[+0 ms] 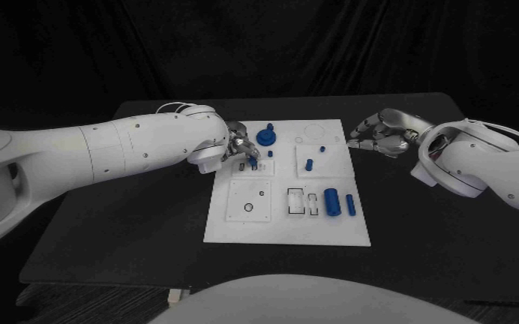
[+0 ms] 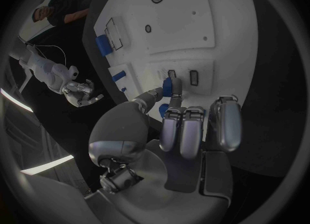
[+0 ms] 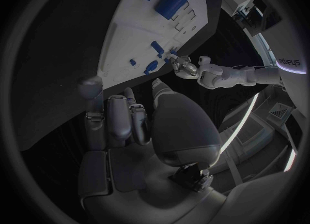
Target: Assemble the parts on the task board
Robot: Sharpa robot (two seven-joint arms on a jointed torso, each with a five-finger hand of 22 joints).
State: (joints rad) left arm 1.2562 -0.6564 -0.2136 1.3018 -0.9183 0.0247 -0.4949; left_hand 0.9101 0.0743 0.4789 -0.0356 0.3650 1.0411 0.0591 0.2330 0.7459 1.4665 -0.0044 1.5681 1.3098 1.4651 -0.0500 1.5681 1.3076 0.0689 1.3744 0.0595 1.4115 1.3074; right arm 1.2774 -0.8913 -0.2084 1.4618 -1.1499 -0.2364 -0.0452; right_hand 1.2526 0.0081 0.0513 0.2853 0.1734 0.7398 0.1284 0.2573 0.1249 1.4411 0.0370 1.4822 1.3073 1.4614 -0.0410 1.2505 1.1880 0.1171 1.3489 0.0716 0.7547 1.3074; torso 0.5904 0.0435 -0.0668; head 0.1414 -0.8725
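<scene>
The white task board (image 1: 286, 223) lies in the middle of the black table. My left hand (image 1: 240, 148) hovers over its far left part and pinches a small blue part (image 2: 170, 87) between thumb and a finger, just above two small slots (image 2: 193, 77). My right hand (image 1: 379, 133) hangs off the board's far right corner, fingers loosely bent and apart, holding nothing. A blue knob (image 1: 267, 138) stands beside the left hand. A thick blue cylinder (image 1: 332, 201) and a thinner rod (image 1: 350, 204) lie near the board's right edge. A short blue peg (image 1: 308, 164) sits mid-board.
Bare black table (image 1: 130, 219) surrounds the board on every side, with wide room to the left and front. A dark curtain hangs behind the table. The left forearm (image 1: 119, 148) spans the table's left half.
</scene>
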